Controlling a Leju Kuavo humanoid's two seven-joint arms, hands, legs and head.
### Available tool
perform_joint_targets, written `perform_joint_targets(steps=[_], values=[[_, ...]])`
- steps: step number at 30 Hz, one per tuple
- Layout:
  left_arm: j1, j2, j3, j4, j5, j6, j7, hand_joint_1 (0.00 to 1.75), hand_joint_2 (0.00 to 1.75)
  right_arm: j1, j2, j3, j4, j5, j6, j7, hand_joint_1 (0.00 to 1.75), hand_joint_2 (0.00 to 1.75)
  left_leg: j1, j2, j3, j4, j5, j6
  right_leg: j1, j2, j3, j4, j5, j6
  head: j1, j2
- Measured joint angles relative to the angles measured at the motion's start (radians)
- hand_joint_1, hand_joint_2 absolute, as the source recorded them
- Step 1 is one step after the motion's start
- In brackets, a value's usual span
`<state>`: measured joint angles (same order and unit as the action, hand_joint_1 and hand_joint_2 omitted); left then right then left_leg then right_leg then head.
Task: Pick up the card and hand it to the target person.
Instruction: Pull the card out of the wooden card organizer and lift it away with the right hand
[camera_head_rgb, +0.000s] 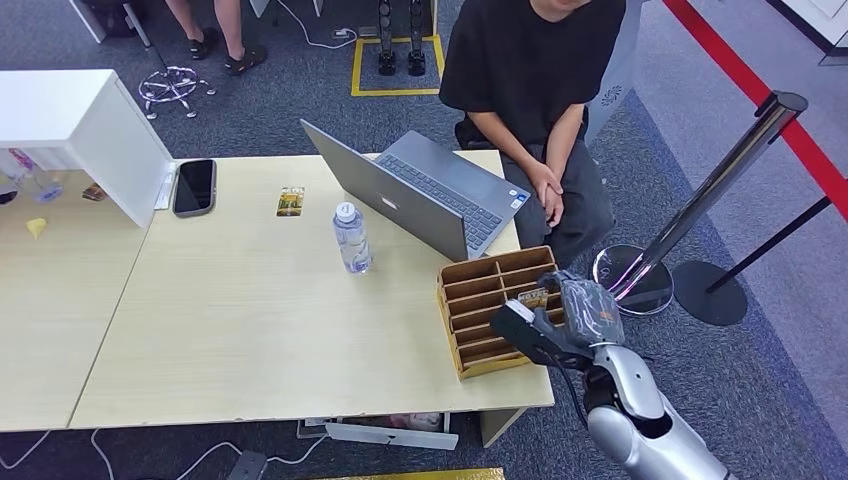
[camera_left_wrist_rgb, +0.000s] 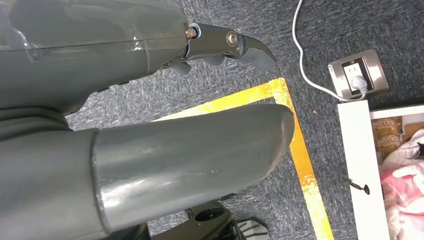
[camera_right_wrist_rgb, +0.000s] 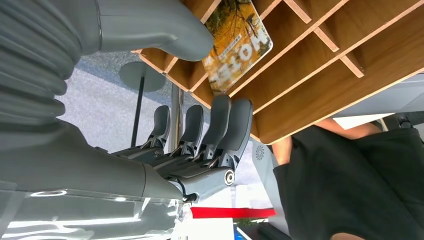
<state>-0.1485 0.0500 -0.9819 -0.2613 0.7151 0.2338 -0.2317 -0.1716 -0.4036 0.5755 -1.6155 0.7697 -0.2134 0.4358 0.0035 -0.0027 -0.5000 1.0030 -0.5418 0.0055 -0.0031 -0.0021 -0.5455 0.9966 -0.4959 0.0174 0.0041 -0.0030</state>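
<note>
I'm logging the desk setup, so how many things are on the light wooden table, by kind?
Laptop: 1
Phone: 1
Water bottle: 1
Wooden slotted organizer: 1
Cards: 2, one lying flat and one in the organizer at the right hand
Total: 6

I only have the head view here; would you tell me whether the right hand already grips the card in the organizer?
Observer: Not yet. In the right wrist view, the right hand has its thumb tip at the edge of the card, which sits in a slot of the wooden organizer. The fingers are held away from the thumb.
Operator: Thank you. Is the left hand free?
Observer: Yes, the left hand hangs over the carpet, holding nothing.
</note>
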Motion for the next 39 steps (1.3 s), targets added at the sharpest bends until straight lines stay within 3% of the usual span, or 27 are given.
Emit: perform_joint_targets(steps=[39], values=[[-0.005, 0.000, 0.000, 0.000, -0.015, -0.003, 0.010, 0.00, 0.00, -0.021, 0.012, 0.043, 0.047, 0.018, 0.016, -0.004, 0.92, 1.75, 0.000, 0.000, 0.000, 0.000, 0.000, 0.000, 0.000, 0.000, 0.000, 0.000, 0.000, 0.000, 0.000, 0.000]])
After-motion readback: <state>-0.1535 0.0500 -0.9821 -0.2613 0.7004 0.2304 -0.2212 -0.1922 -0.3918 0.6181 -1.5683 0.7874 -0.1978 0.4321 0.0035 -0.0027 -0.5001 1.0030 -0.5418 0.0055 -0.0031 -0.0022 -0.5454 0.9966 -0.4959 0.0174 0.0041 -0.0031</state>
